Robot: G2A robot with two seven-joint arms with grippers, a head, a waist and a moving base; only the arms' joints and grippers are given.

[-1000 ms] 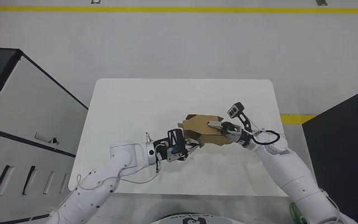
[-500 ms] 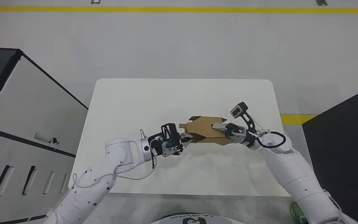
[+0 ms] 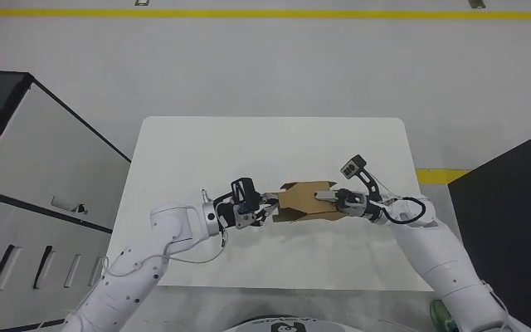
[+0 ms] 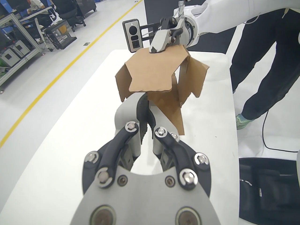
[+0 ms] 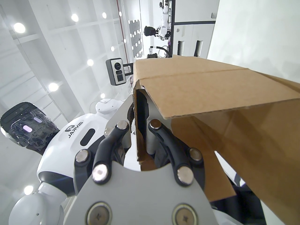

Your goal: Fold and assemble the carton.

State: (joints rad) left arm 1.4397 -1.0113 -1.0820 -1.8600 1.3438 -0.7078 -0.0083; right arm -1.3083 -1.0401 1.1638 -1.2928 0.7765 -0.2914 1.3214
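Note:
A brown cardboard carton [image 3: 305, 202], partly folded with loose flaps, is held above the middle of the white table [image 3: 207, 149] between both arms. My left gripper [image 3: 267, 203] is shut on a flap at the carton's left end; in the left wrist view its fingers [image 4: 140, 108] pinch that flap under the carton [image 4: 152, 71]. My right gripper [image 3: 320, 197] is shut on the carton's right side. In the right wrist view the right gripper [image 5: 140, 118] clamps a cardboard wall edge, with the carton [image 5: 211, 90] stretching away from it.
A grey cabinet [image 3: 41, 149] stands left of the table and a black unit [image 3: 498, 207] to its right. A yellow floor line [image 3: 265, 13] runs behind. Bare table surface lies all around the carton.
My left gripper has shifted left and toward the table's back. The carton has turned and now lies flatter and more level between the two grippers. The right gripper moved slightly forward.

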